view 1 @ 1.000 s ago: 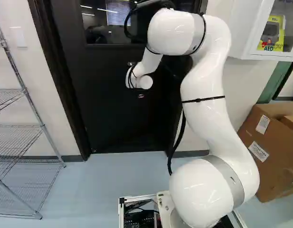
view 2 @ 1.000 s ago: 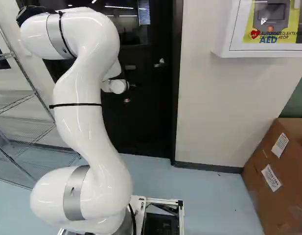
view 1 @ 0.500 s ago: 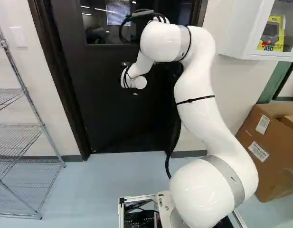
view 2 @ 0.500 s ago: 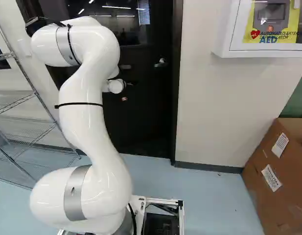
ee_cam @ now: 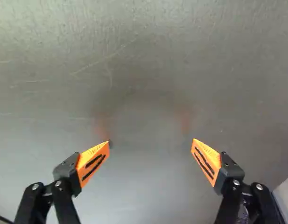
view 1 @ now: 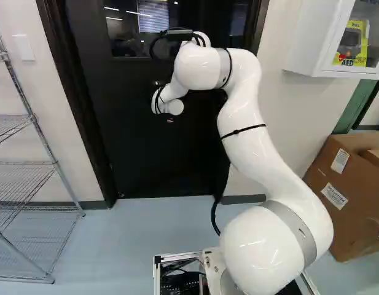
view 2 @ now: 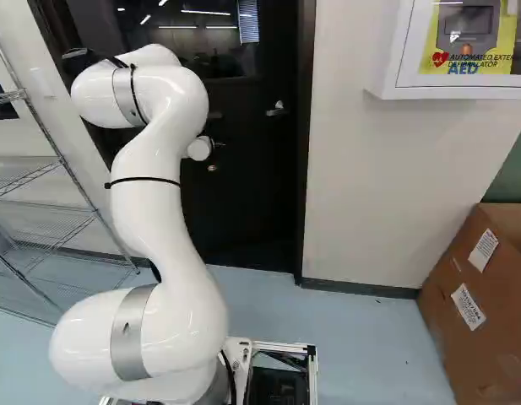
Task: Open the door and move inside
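The black door (view 1: pixel 158 163) stands closed ahead of the arm, with a window in its upper part. My gripper (view 1: pixel 170 120) faces it, largely hidden by the white wrist in the left base view. A silver door handle (view 2: pixel 278 108) shows to the right of the wrist in the right base view; in the left base view the arm hides it. In the wrist view the gripper (ee_cam: pixel 151 142) stands wide open, nothing between its fingers. Ahead of them is the plain door surface (ee_cam: pixel 144 60), which faintly reflects the orange pads. Contact with the door cannot be told.
Wire shelving (view 1: pixel 39 163) stands left of the door. Right of the doorway, a white AED cabinet (view 2: pixel 463 46) hangs on the wall (view 2: pixel 370 186). Cardboard boxes (view 2: pixel 475 295) stand on the floor (view 1: pixel 140 239) at the right. A pale edge (ee_cam: pixel 286 196) shows beside one finger.
The arm has reached farther forward, its upper part coming down and toward the door. In the left base view the wrist has shifted left. The base and door have not moved.
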You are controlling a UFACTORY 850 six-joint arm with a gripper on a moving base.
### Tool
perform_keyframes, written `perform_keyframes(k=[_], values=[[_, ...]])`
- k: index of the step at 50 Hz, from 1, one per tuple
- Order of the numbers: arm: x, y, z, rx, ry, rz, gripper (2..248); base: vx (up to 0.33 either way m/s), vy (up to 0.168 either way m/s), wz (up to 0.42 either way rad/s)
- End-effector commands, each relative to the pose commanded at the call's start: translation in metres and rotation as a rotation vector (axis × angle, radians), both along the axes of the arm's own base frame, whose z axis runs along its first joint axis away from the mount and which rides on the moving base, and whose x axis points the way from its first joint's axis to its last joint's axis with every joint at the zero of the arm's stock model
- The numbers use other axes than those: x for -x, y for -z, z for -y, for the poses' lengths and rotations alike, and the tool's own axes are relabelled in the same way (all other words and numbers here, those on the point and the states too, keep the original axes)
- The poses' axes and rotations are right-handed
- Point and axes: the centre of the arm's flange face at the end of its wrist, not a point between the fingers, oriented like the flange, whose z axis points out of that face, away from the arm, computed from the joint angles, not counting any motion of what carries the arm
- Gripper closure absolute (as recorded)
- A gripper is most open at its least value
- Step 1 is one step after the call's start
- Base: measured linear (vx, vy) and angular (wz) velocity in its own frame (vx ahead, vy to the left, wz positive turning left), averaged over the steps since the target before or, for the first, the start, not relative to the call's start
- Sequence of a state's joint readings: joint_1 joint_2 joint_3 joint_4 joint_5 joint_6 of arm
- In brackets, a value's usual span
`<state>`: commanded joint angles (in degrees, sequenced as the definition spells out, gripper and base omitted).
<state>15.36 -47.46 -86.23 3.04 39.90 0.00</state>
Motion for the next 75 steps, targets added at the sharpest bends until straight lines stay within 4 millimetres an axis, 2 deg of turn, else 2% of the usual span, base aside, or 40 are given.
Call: perform_keyframes(k=[18, 23, 41, 75], values=[[-0.034, 0.010, -0.010, -0.011, 0.000, 0.041, 3, 0.000, 0.000, 0.000], [-0.036, 0.011, -0.014, -0.013, -0.005, 0.045, 3, 0.000, 0.000, 0.000], [-0.008, 0.003, -0.020, -0.004, -0.022, 0.014, 3, 0.000, 0.000, 0.000], [0.058, -0.011, -0.018, 0.015, -0.046, -0.049, 3, 0.000, 0.000, 0.000]])
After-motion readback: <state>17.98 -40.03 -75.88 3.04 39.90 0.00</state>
